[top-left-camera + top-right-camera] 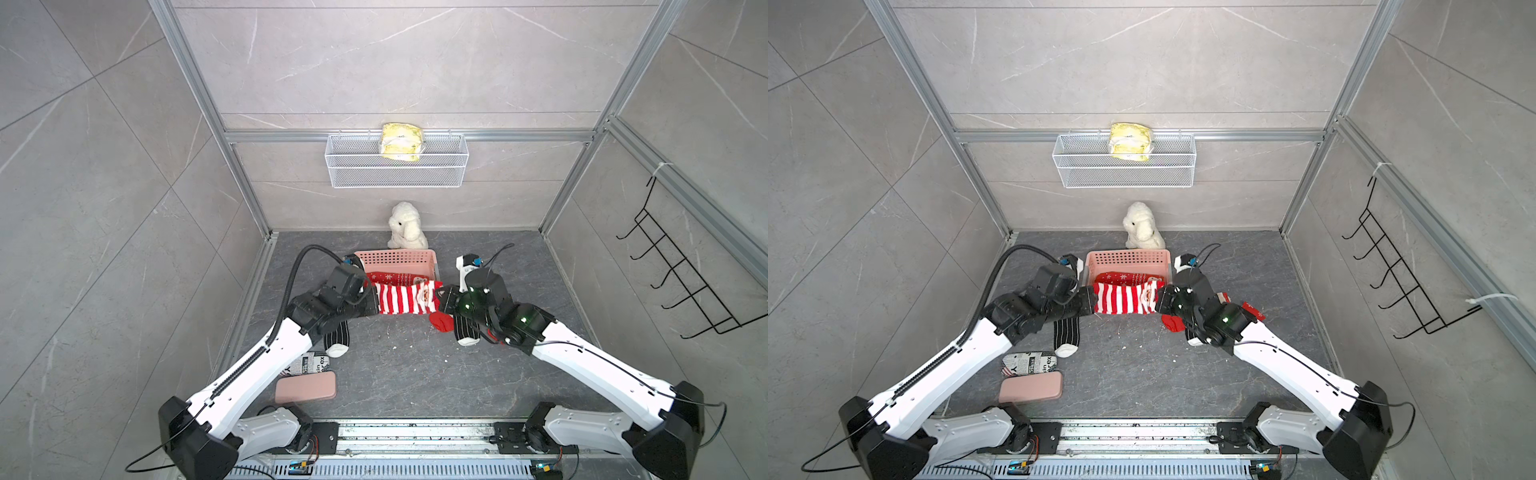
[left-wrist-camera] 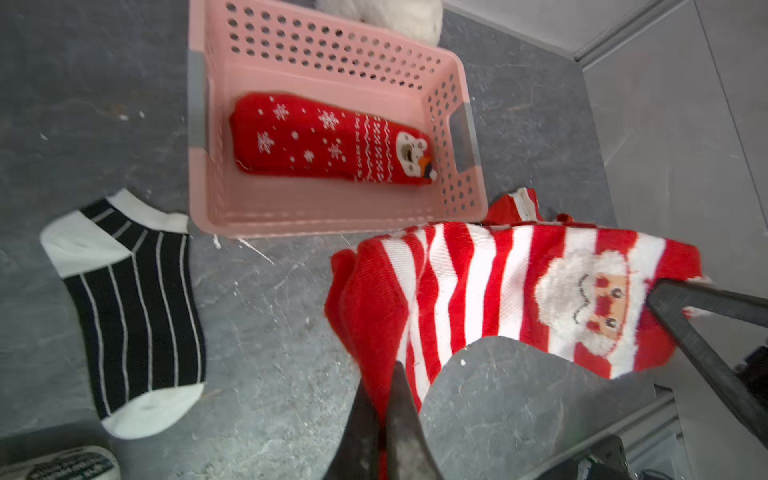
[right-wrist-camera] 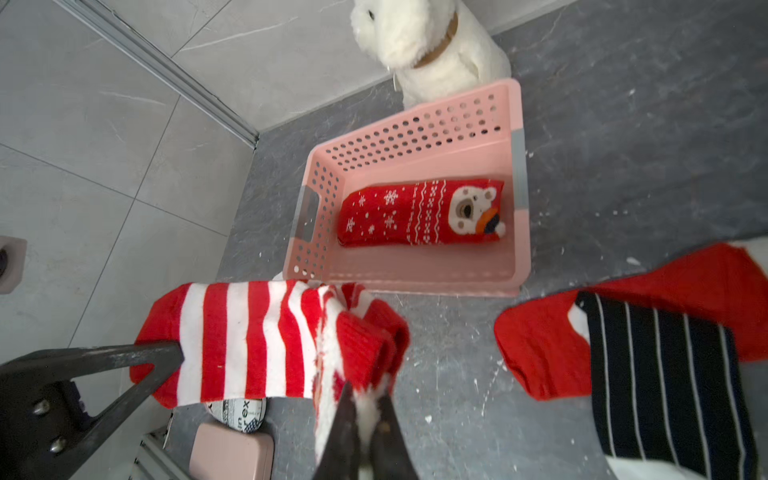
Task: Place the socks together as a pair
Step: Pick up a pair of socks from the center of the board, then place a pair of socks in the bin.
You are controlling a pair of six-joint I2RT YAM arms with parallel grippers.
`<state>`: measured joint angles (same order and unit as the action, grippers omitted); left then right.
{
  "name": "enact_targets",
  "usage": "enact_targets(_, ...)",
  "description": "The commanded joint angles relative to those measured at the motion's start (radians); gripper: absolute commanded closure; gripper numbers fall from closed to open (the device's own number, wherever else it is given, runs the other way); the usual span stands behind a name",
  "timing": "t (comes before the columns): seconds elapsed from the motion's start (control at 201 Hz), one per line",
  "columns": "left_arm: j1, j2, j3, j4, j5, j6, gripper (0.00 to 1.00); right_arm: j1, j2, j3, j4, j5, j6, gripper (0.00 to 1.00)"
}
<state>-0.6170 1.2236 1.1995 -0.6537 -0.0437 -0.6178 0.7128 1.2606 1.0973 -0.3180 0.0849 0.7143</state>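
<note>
Pincers on both arms are clamped on the same striped sock [image 1: 405, 297], red and white with a Santa face. The left pincer [image 1: 374, 302] is closed on the plain red end, where the fabric bunches between its fingertips [image 2: 405, 419] in the left wrist view. The right pincer [image 1: 442, 301] is closed on the fluffy white and ribbed red edge beside the Santa face. The sock hangs stretched between them, sagging a little in the middle, raised off the bench [image 1: 395, 374] just in front of the near wall of the pink basket [image 1: 399, 261]. The red end looks doubled; whether that is a fold or a second layer I cannot tell.

Inside the basket a snowflake sock [image 1: 395, 277], red with white snowflakes and a bear face, lies flat along the floor.

A black sock [image 1: 337, 338] with thin white stripes and a white toe lies flat on the bench beneath the left arm, near the basket's left corner. A second black sock [image 3: 665, 382] lies on the right side beneath the right arm, overlapping a red sock [image 3: 540, 349] spread on the bench.

A white plush toy [image 1: 407, 226] sits behind the basket against the back wall. A pink case [image 1: 306, 387] and a printed pouch [image 1: 311, 363] lie just beside each other near the left arm.
</note>
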Motion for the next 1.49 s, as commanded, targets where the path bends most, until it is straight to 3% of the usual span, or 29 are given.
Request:
enact_targets(0.0,0.068,0.097,0.118,-0.016,0.083,0.133,1.00,-0.046,0.109,0.094,0.027,-0.080,-0.064,1.00)
enact_targets(0.204,0.173,0.340,0.320,-0.052,0.135,0.224,1.00,-0.128,0.318,0.233,0.081,-0.175,-0.065,1.00)
enact_targets(0.333,0.208,0.459,0.395,-0.038,0.097,0.263,1.00,-0.166,0.427,0.289,0.095,-0.197,-0.071,1.00)
enact_targets(0.458,0.213,0.548,0.438,-0.028,0.143,0.289,1.00,-0.189,0.502,0.327,0.089,-0.204,-0.078,1.00)
enact_targets(0.702,0.214,0.726,0.533,-0.075,0.087,0.329,1.00,-0.208,0.624,0.373,0.085,-0.186,-0.104,1.00)
enact_targets(0.945,0.226,0.784,0.548,-0.049,0.131,0.336,1.00,-0.231,0.706,0.391,0.107,-0.189,-0.099,1.00)
enact_targets(1.488,0.235,0.824,0.582,-0.113,0.076,0.340,1.00,-0.245,0.744,0.420,0.068,-0.181,-0.109,1.00)
